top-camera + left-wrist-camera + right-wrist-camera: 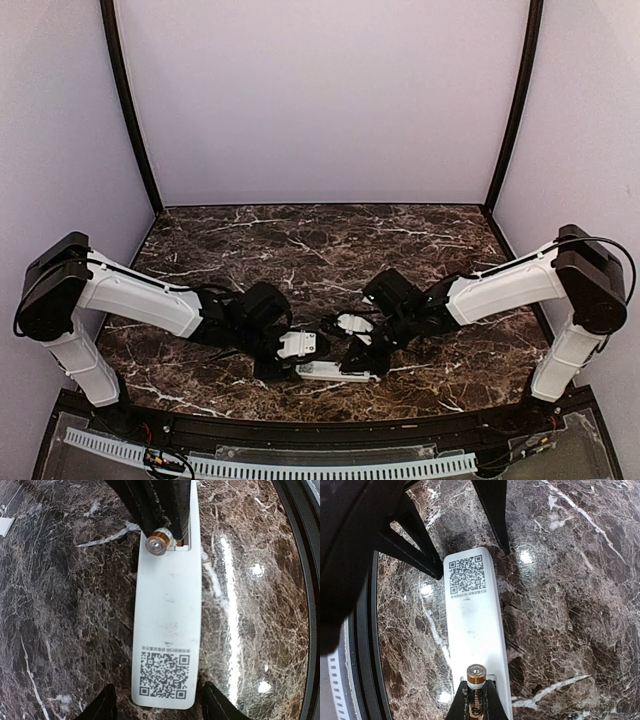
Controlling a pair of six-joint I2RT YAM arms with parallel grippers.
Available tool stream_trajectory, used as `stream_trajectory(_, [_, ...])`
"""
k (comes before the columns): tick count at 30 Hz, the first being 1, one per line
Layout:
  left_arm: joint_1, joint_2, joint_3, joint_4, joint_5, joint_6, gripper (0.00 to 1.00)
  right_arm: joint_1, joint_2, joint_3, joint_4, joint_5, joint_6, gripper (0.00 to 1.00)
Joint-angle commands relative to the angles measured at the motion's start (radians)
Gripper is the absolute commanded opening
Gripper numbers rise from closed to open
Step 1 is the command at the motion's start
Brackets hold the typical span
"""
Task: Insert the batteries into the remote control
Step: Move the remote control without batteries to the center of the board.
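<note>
Most of the battery compartment on the remote control (167,605) is hidden behind the right hand (475,696). That hand pinches a battery (475,676) at its fingertips, directly over the remote's end. The remote lies face down on the tabletop (300,240), code label up. The left hand (159,701) is spread, with one finger on either side of the label end. A small white piece (355,323) just beyond the right hand is that gripper's own bracket.

Your remote control (167,610) shows a plain white back, with a black-on-white QR code (162,672) at one end. The battery (475,676) you see is copper-orange with a silver tip. The table (300,240) is dark brown marble veined in white. The walls (320,100) are pale lilac, and the arms (140,295) are white with black joints.
</note>
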Motion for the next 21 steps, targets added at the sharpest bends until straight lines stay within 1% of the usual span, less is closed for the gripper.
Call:
stream_trajectory(1, [-0.001,0.02,0.043,-0.033,0.045,0.008,0.57,0.009,0.016,0.029,-0.018,-0.003,-0.036,0.0])
stream_trajectory(4, [-0.001,0.039,0.048,-0.035,0.075,0.018,0.55,0.012,0.018,0.03,-0.02,-0.003,-0.029,0.0])
stream_trajectory(6, [-0.001,0.05,0.048,-0.037,0.099,0.023,0.51,0.015,0.024,0.029,-0.021,0.002,-0.01,0.0])
stream_trajectory(8, [-0.001,0.06,0.048,-0.037,0.105,0.03,0.43,0.019,0.036,0.029,-0.021,0.016,0.013,0.0])
stream_trajectory(9, [-0.001,0.066,0.048,-0.034,0.1,0.031,0.36,0.024,0.042,0.029,-0.02,0.02,0.022,0.0])
stream_trajectory(12, [-0.001,0.078,0.053,-0.038,0.1,0.042,0.28,0.032,0.049,0.03,-0.026,0.036,0.048,0.0])
stream_trajectory(14, [-0.001,0.079,0.061,-0.048,0.101,0.057,0.15,0.036,0.043,0.022,-0.024,0.034,0.063,0.0])
stream_trajectory(15, [-0.001,0.078,0.072,-0.063,0.091,0.074,0.11,0.036,0.038,0.018,-0.023,0.028,0.068,0.0])
stream_trajectory(16, [-0.001,0.076,0.08,-0.075,0.081,0.088,0.03,0.037,0.033,0.013,-0.021,0.025,0.074,0.0])
stream_trajectory(18, [0.004,0.072,0.099,-0.111,0.024,0.133,0.0,0.038,0.024,0.006,-0.017,0.023,0.078,0.0])
stream_trajectory(19, [0.008,0.072,0.107,-0.135,-0.003,0.167,0.0,0.038,0.022,0.007,-0.017,0.023,0.08,0.0])
stream_trajectory(21, [0.029,0.071,0.115,-0.174,-0.015,0.203,0.0,0.039,0.028,0.011,-0.022,0.02,0.08,0.0])
